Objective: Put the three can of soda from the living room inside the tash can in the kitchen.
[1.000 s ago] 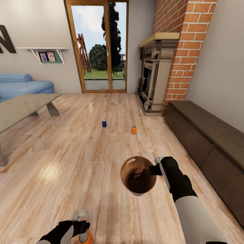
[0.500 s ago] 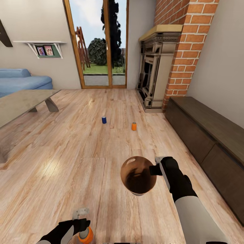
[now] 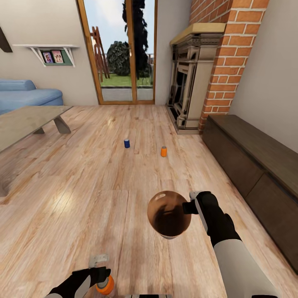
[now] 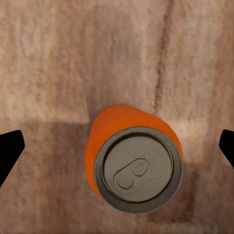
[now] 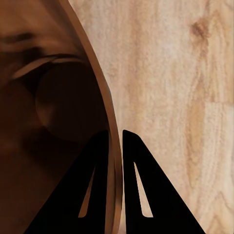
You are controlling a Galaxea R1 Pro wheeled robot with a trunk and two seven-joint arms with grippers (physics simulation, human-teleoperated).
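Note:
My right gripper (image 3: 189, 207) is shut on the rim of the tash can (image 3: 169, 214), held above the floor with its glossy brown inside (image 5: 53, 97) facing up; one finger is inside the rim and one outside. An orange can of soda (image 3: 105, 285) stands upright on the planks at the near edge. My left gripper (image 3: 100, 274) hangs over it, open, its fingertips (image 4: 9, 148) wide apart on either side of the can's silver top (image 4: 138, 168) and not touching it. Farther off stand a dark blue can (image 3: 126, 143) and a second orange can (image 3: 164, 151).
This is the living room. A grey coffee table (image 3: 25, 124) and blue sofa (image 3: 25, 96) are at the left, a brick fireplace (image 3: 194, 82) and a low dark cabinet (image 3: 256, 161) along the right, and glass doors (image 3: 120, 54) at the back. Wood floor (image 3: 82, 186) lies between.
The whole picture has shifted, so the far cans and doors sit a little higher: the camera moved. Both arms hold the same pose, with the bin still gripped.

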